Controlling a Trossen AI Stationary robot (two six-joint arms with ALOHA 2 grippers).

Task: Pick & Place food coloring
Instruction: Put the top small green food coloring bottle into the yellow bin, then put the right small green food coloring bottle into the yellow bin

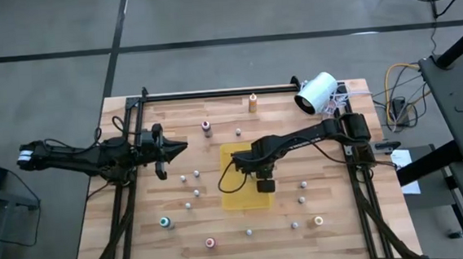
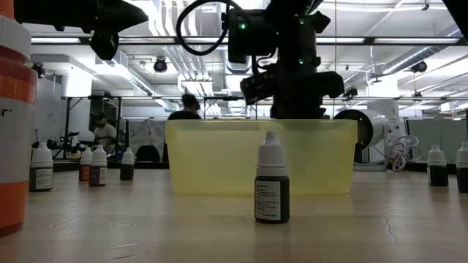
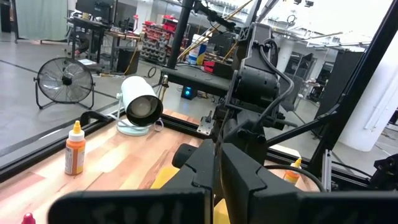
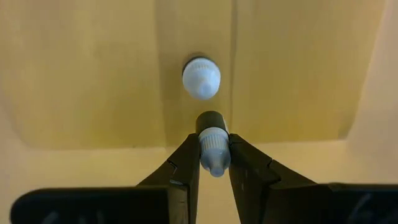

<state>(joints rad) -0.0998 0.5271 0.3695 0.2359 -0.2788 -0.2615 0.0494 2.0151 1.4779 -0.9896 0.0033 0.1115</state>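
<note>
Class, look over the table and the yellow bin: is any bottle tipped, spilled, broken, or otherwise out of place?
Nothing stands out. The bottles scattered on the table stand upright, like the front one; no spill shows. The right claw holds a small bottle over the yellow bin, where one bottle already stands. The left claw waits at the left.

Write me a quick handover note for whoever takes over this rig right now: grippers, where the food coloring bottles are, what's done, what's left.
Right gripper: shut on a small white-capped bottle, held above the yellow bin.
Left gripper: shut, empty, waiting over the table's left side.
Done: one bottle stands in the bin.
Left: release the held bottle, then collect the rest scattered on the table, including the orange one at the far edge, the teal one and the pink one near the front.
</note>
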